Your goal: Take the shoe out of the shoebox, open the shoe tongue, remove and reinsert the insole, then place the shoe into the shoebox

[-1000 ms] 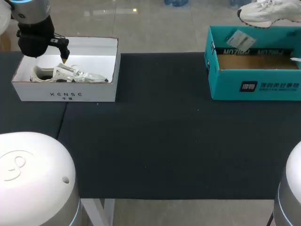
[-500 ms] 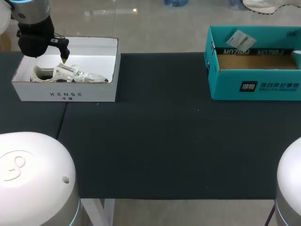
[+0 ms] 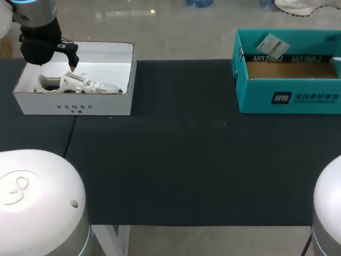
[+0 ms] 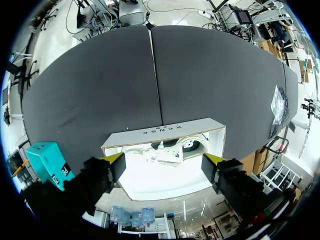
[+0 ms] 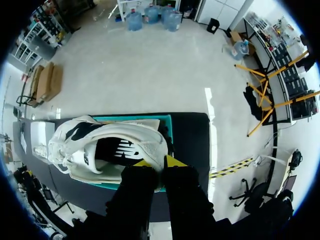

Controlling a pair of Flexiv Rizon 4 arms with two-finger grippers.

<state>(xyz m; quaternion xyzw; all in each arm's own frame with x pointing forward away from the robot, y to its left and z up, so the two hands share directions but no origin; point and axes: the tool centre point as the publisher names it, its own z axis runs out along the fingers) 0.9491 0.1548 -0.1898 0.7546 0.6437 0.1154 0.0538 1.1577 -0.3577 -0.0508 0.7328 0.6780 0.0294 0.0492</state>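
Two shoes, held shoe clamped by right gripper above teal shoebox, mostly cut off overhead, boxed shoe partly hidden in white box far left of it, left gripper spread wide.

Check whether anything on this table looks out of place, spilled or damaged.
Nothing looks spilled or damaged. A paper label is stuck to the wall inside the teal shoebox, and the right gripper holds a white shoe by its edge above that box. The other shoe sits in the white box, under the open left gripper.
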